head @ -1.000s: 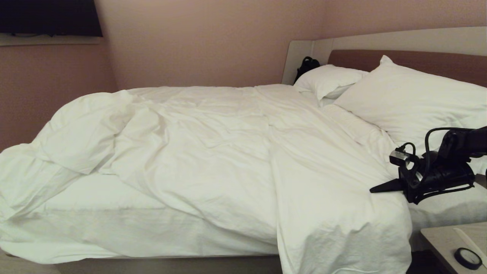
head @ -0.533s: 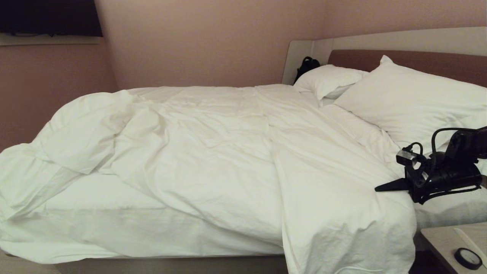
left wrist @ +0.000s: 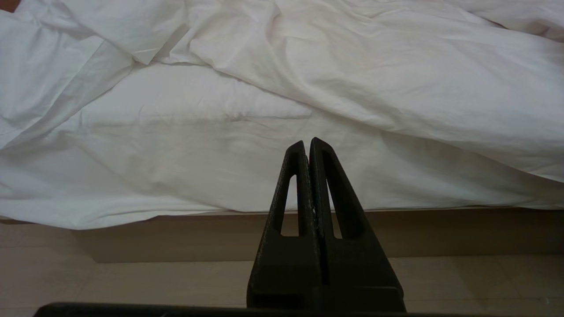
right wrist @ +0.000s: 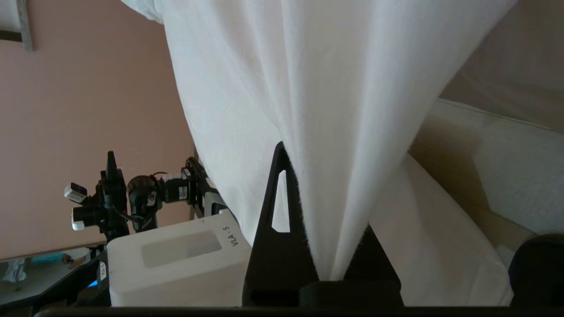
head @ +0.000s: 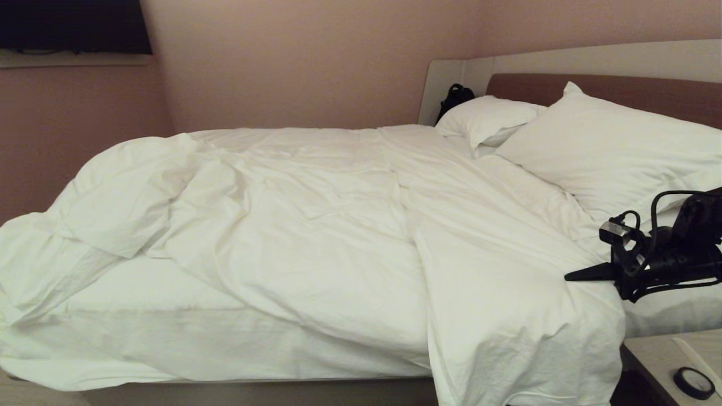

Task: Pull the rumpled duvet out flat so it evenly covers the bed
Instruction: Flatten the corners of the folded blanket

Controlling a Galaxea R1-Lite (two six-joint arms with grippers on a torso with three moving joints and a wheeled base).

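Our right gripper [head: 569,276] jaws clamp the duvet [head: 350,237], whose fabric hides one jaw; our left gripper [left wrist: 307,147] jaws are closed, empty.

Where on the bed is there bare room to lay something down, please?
The bare sheet strip along the near edge, between the bunched duvet and the bed base, is free. The head end is crowded with pillows, and the right gripper holds the duvet there.

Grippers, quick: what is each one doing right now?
Left gripper: shut, holding nothing, in front of the bed side.
Right gripper: shut on the duvet, near the pillows.
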